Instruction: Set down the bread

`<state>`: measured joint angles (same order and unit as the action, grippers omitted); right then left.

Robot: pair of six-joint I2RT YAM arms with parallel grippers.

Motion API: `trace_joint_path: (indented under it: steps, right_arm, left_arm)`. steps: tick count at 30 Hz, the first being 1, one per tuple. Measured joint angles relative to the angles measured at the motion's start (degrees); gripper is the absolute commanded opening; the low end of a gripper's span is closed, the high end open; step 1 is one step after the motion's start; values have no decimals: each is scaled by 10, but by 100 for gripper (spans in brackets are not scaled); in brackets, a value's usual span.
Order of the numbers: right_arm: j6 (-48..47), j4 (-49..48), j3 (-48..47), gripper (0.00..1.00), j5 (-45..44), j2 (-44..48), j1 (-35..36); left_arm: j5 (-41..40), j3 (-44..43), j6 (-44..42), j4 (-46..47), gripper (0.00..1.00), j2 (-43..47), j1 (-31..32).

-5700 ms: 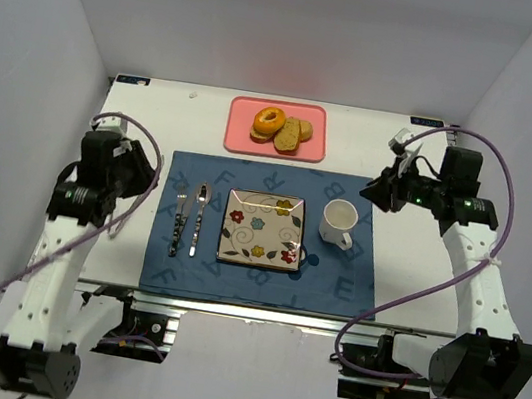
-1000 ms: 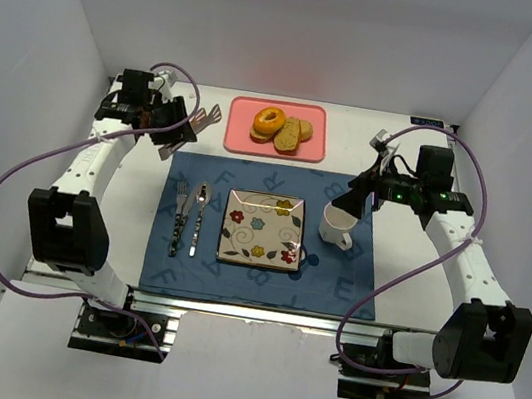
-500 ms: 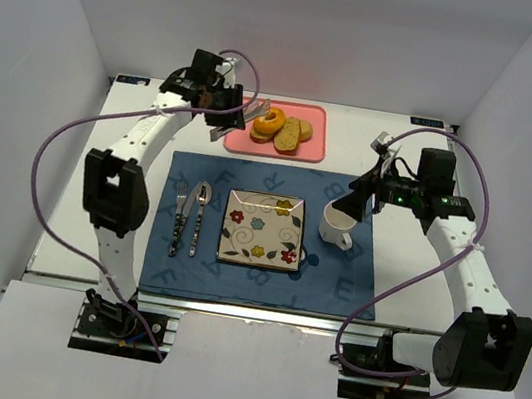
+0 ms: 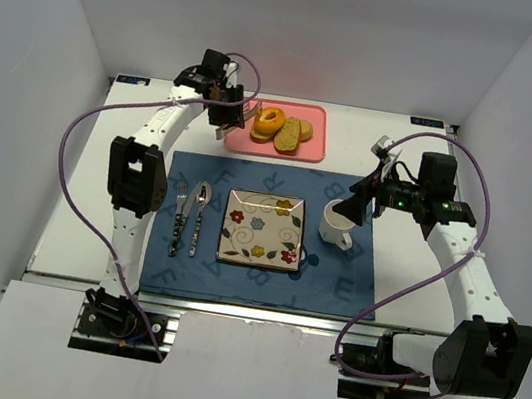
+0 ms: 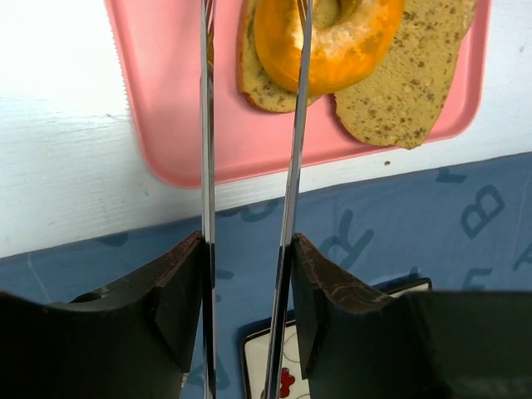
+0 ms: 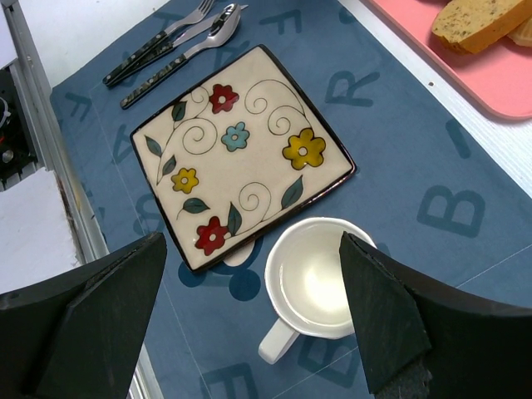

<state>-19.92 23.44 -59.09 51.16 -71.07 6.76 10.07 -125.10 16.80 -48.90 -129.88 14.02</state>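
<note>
The bread, a glossy golden-orange ring, lies on the pink tray at the back, resting on tan slices. It fills the top of the left wrist view. My left gripper is shut on metal tongs. The tongs' two blades stand apart and reach over the tray's left part. One blade crosses the bread near its hole, the other lies left of it. My right gripper is open and empty above the white cup.
A flowered square plate sits mid-placemat, the cup to its right. Fork and knife lie left of the plate. Tan slices lie beside the bread.
My left arm has swung from the table's left side up to the tray, bringing the tongs to the bread. My right gripper has moved in over the cup and stays there.
</note>
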Motion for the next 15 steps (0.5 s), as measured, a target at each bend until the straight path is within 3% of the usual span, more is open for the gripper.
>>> trace_joint_path:
  steps: [15]
  right_arm:
    - [0, 0, 0, 89, 0, 0, 0]
  left_arm:
    - [55, 111, 18, 63, 52, 23, -4]
